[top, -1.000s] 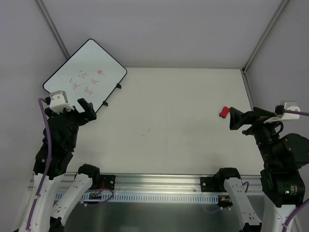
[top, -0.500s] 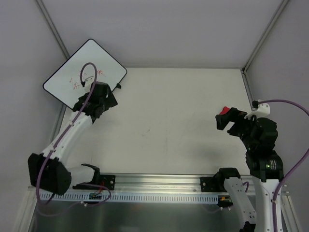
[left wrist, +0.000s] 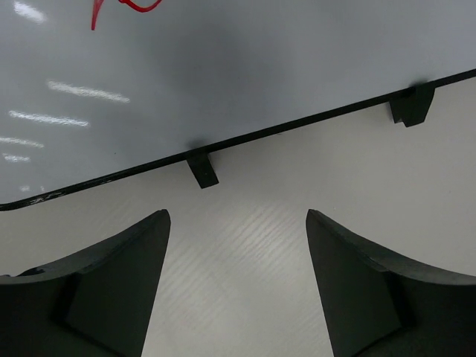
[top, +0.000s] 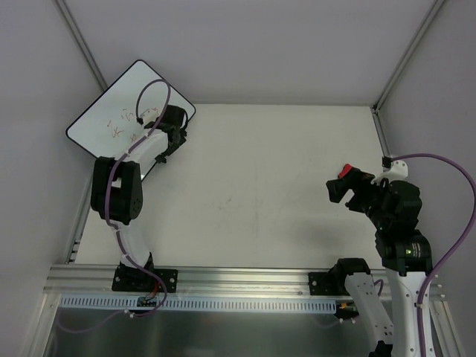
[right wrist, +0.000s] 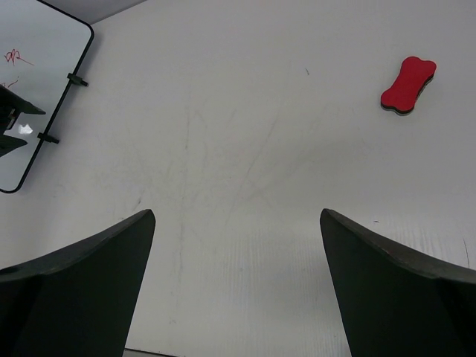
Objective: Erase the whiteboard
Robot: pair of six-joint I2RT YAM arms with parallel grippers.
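The whiteboard (top: 111,100) lies tilted at the back left, with red scribbles on it. My left gripper (top: 178,132) is open and empty at its right edge by the two black clips. The left wrist view shows the glossy board (left wrist: 245,67), its black rim, a clip (left wrist: 202,168) just beyond my open left gripper (left wrist: 238,217), and a red scribble at the top. My right gripper (top: 338,190) is open and empty at the right, next to a small red eraser block (top: 344,172). In the right wrist view the eraser (right wrist: 407,84) lies ahead right of the gripper (right wrist: 238,216), the board (right wrist: 30,89) far left.
The white table (top: 260,186) has grey walls at the back and both sides, with metal posts in the back corners. An aluminium rail (top: 238,282) carrying the arm bases runs along the near edge. The left arm's purple cable (top: 152,85) arcs over the board.
My left arm has stretched further back, moving its gripper down along the board's right edge to the clips. My right gripper has shifted slightly left and nearer, still beside the red eraser.
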